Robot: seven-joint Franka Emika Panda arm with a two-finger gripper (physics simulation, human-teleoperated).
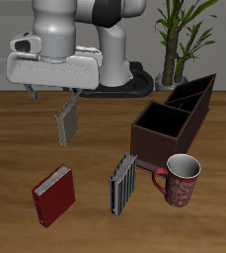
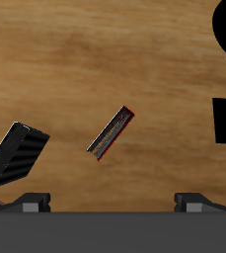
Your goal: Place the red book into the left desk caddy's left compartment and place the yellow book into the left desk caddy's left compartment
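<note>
The red book [image 1: 53, 195] stands near the table's front edge; in the wrist view the red book [image 2: 112, 132] shows edge-on as a thin strip. The yellow book [image 1: 65, 122], plain beige, stands upright farther back. My gripper [image 1: 53, 96] hangs open just above it, with the yellow book [image 2: 16, 153] under one finger rather than between the two. In the wrist view my gripper [image 2: 112, 201] holds nothing. The left desk caddy [image 1: 196, 94], dark brown with a slanted wall, stands far off to the side at the back. Its compartments show only as dark openings.
A boxier dark brown compartment forms the front of the left caddy. A red patterned mug [image 1: 181, 180] and a larger grey striped book [image 1: 122, 183] stand near the front. A potted plant [image 1: 179, 35] is behind the table.
</note>
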